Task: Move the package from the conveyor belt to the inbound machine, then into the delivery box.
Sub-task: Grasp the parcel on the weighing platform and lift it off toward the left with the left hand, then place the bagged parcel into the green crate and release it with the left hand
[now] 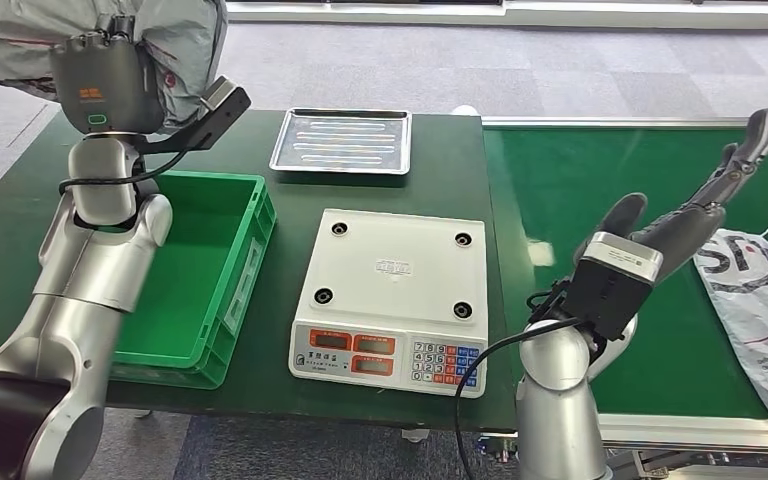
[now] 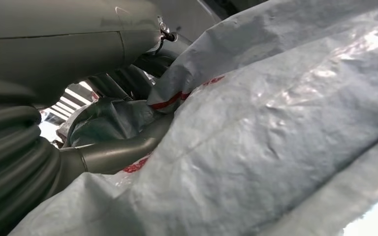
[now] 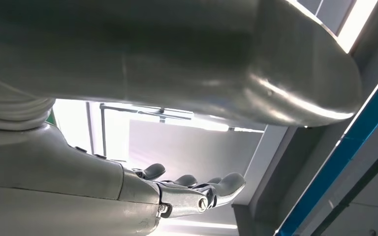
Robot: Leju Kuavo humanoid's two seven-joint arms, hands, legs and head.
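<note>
I am holding a grey package (image 1: pixel 175 40) in the left hand (image 1: pixel 105 85), raised at the upper left of the head view, above the far end of the green delivery box (image 1: pixel 225 275). In the left wrist view the fingers (image 2: pixel 123 152) are closing into the crinkled film of that package (image 2: pixel 275 123), so the grasp is reading as firm. The right hand (image 1: pixel 695 205) is lifting at the right of the frame over the green conveyor belt (image 1: pixel 560 190), fingers spread and holding nothing; the right wrist view is showing the same empty hand (image 3: pixel 192 189). A second bag, white with dark print (image 1: pixel 765 300), is lying on the belt at the lower right.

The inbound machine, a white scale with a keypad (image 1: pixel 395 295), is sitting at centre with nothing on its platform. A metal tray (image 1: pixel 342 140) is lying behind it.

I am judging the step in hand to be the final transfer: carrying the package toward the box. The next move is calling for lowering the left hand until the package is inside the box walls, then spreading the fingers. Because the film is slack, I am expecting it to drape over the near rim if released too high.
</note>
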